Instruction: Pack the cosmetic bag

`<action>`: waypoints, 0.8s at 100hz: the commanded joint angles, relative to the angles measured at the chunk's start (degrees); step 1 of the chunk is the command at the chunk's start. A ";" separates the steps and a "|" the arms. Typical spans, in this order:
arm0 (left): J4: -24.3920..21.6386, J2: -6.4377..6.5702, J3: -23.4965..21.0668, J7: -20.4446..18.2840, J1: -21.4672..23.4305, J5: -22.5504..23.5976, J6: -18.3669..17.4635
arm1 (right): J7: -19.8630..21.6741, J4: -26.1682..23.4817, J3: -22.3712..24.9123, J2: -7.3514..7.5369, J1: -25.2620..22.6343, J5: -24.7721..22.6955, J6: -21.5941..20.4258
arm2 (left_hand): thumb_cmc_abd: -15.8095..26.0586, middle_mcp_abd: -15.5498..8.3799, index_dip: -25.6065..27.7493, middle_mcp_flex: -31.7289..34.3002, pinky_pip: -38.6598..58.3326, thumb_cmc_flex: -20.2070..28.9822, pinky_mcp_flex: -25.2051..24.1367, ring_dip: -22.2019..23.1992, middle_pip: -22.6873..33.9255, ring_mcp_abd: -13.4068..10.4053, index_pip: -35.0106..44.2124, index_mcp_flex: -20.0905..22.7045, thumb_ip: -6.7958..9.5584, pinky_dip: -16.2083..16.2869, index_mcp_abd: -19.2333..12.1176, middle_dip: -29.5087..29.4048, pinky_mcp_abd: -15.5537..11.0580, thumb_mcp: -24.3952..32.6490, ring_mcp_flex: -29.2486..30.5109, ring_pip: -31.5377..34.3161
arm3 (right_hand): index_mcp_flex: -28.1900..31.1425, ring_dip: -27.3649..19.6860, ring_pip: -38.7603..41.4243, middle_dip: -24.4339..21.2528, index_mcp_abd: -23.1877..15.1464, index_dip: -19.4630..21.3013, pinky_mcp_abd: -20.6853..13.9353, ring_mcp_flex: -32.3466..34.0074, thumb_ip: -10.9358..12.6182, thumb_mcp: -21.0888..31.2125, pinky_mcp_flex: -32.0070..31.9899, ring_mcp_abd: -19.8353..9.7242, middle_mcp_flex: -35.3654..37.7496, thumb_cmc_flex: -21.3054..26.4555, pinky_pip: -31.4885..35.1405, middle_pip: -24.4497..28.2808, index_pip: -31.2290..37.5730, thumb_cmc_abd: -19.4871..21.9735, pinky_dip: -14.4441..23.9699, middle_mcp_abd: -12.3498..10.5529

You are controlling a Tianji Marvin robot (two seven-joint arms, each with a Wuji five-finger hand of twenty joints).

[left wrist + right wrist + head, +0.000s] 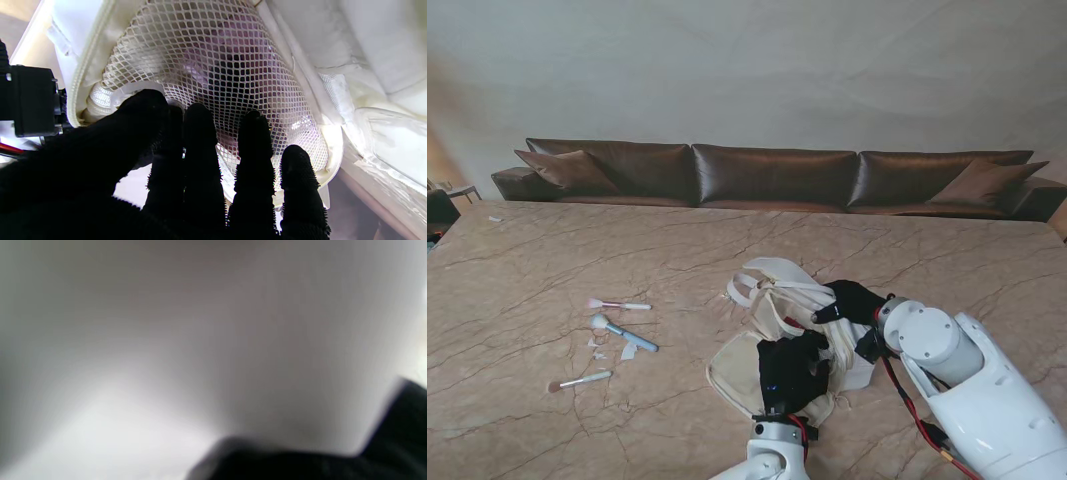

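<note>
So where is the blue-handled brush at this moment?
In the stand view the blue-handled brush lies on the marble table, left of the cosmetics bag, between the pink brush farther from me and a silver-handled brush nearer to me.

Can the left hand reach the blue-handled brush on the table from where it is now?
Probably yes. The left hand is at the cosmetics bag, and only the bag's left side and bare table lie between it and the blue-handled brush on its left; whether it holds anything is unclear.
</note>
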 commanded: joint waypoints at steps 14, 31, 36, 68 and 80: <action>0.64 -1.04 0.44 -0.27 -0.12 -0.40 -0.60 | 0.13 -0.36 -0.30 -0.43 0.18 0.52 -0.44 | 3.69 -1.25 0.59 -6.04 -0.67 5.26 -4.58 1.52 2.60 -0.48 10.79 3.83 -1.80 0.19 -5.56 6.55 -1.97 1.77 -8.08 -2.44 | 3.48 0.90 4.35 0.25 -9.37 -1.84 -0.42 3.72 1.46 5.29 2.27 -3.12 2.79 2.58 4.47 2.37 2.90 2.94 -0.14 -1.85; -0.47 -0.80 -0.11 -1.04 0.22 -1.17 0.37 | 0.43 -0.50 -0.17 -0.35 0.04 0.43 -0.31 | 11.85 -1.52 20.01 -11.71 0.04 11.30 -5.03 2.34 0.96 -0.54 18.43 -6.80 -6.31 2.18 -4.40 7.25 -2.90 -5.80 -10.88 -2.59 | 3.47 0.91 4.37 0.36 -9.31 -1.81 -0.42 3.72 1.43 5.14 2.27 -3.15 2.77 2.69 4.47 2.49 2.95 3.07 -0.14 -1.97; -0.85 -0.71 -0.36 -0.94 0.24 -1.20 0.78 | 0.51 -0.52 -0.15 -0.32 0.01 0.39 -0.28 | 12.97 -0.96 20.98 -9.12 0.35 13.53 -3.39 1.15 -2.61 -0.25 19.12 -6.91 -6.39 2.48 -4.87 4.52 -2.33 -7.89 -7.93 -2.61 | 3.44 0.92 4.39 0.42 -9.43 -1.81 -0.42 3.73 1.42 5.09 2.27 -3.13 2.77 2.72 4.47 2.56 2.92 3.08 -0.14 -1.98; -4.74 1.13 -1.53 0.81 0.64 2.23 3.12 | 0.37 -0.46 -0.14 -0.35 -0.22 0.43 -0.36 | 10.55 1.67 10.54 2.77 4.19 12.47 7.87 -4.02 -12.22 -0.48 18.20 -1.37 -6.09 2.43 -5.81 -7.85 0.39 -4.81 5.31 -1.58 | 3.38 0.89 4.40 0.71 -9.41 -1.77 -0.42 3.73 1.37 4.88 2.27 -3.19 2.66 2.79 4.47 2.81 2.91 3.23 -0.14 -2.12; -5.61 1.83 -1.37 -0.18 0.52 3.35 4.27 | 0.10 -0.45 -0.11 -0.42 -0.34 0.53 -0.55 | 13.01 0.88 17.38 4.63 5.59 12.62 10.32 -1.94 -5.34 -1.27 19.53 -2.01 -6.34 2.94 -6.85 -5.13 0.62 -7.49 8.46 2.62 | 3.37 0.86 4.37 0.78 -9.53 -1.73 -0.43 3.73 1.39 4.86 2.23 -3.22 2.64 2.80 4.46 2.85 2.92 3.24 -0.14 -2.16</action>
